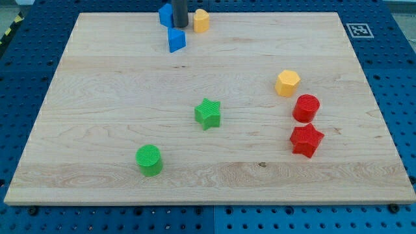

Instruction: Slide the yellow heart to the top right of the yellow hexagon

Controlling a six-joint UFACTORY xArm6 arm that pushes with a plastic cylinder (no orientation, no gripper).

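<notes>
The yellow heart (201, 21) sits near the view's top edge of the wooden board, a little left of centre. The yellow hexagon (287, 83) lies well to the right and lower, at the view's right middle. My tip (180, 26) comes down from the top edge just left of the yellow heart, a small gap apart from it. The tip stands between the heart and a blue block (166, 14), and just above a second blue block (176, 39).
A red cylinder (305, 108) and a red star (306, 140) lie just below the yellow hexagon. A green star (208, 114) is at the board's centre, a green cylinder (149, 160) at lower left. The wooden board (97, 97) lies on a blue pegboard.
</notes>
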